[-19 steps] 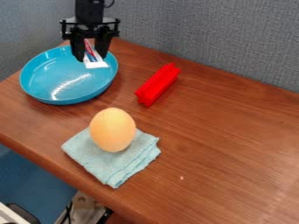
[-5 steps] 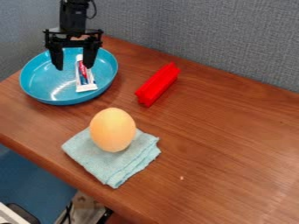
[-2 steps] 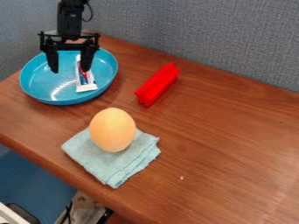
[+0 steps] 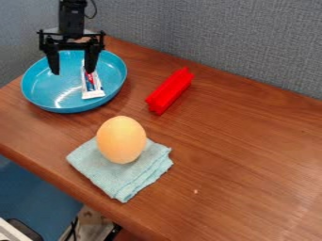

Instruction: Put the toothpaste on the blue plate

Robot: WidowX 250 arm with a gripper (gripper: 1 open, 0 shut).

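The toothpaste [image 4: 93, 85], a small white tube with red and blue print, lies inside the blue plate [image 4: 51, 92] on its right side, leaning toward the rim. The plate sits at the table's far left. My gripper [image 4: 71, 64] hangs over the plate's back part, just left of and above the tube. Its two dark fingers stand wide apart, open, with nothing between them.
A red rectangular block [image 4: 170, 89] lies right of the plate. An orange egg-shaped object [image 4: 120, 139] rests on a pale blue-green cloth [image 4: 122, 168] near the table's front edge. A grey wall runs behind the table.
The gripper has risen slightly and drifted left, away from the tube. The toothpaste stays lying in the plate.
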